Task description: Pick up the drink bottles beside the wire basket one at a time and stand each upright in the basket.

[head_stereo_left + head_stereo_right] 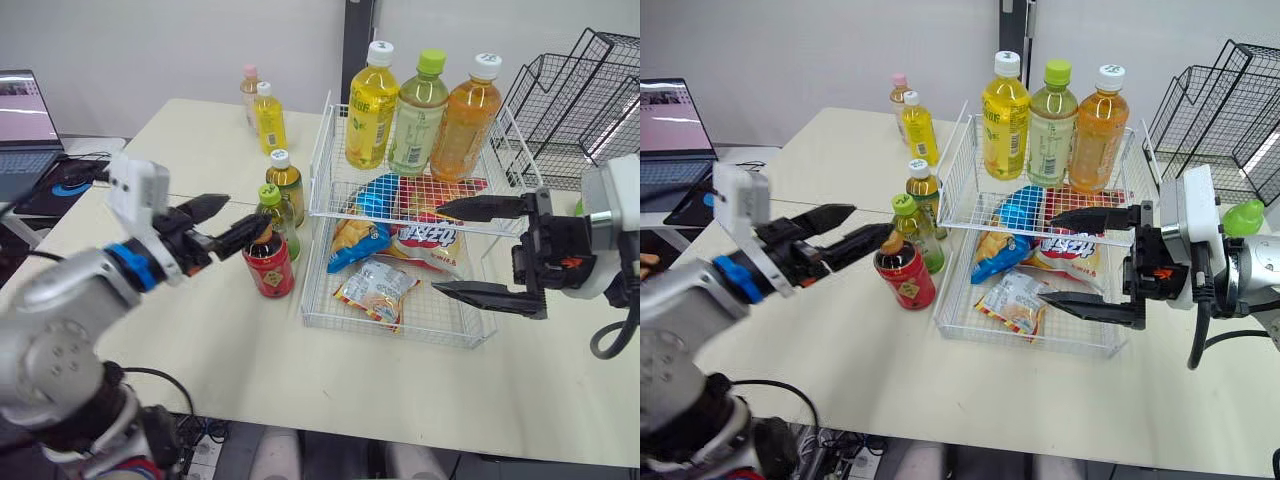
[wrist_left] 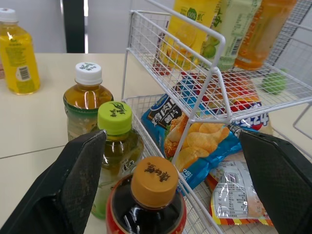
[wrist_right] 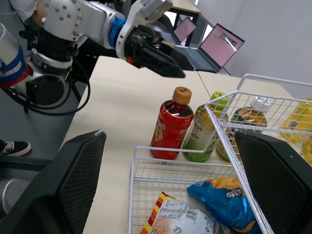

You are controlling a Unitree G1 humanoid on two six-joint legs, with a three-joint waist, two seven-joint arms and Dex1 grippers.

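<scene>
Your left gripper (image 1: 243, 214) is spread wide; the red bottle (image 1: 269, 263) stands upright just ahead, cap between the fingers, long axis vertical, just beside the wire basket (image 1: 440, 325); your right gripper (image 1: 438, 247), likewise spread, hangs farther off.

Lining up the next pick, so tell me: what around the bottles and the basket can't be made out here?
- Red bottle: base cut off by the left wrist view's edge.
- Pink-capped bottle: eye views, partly hidden behind the small yellow bottle.
- Snack bags: eye views, partly hidden under the basket's upper shelf.
</scene>
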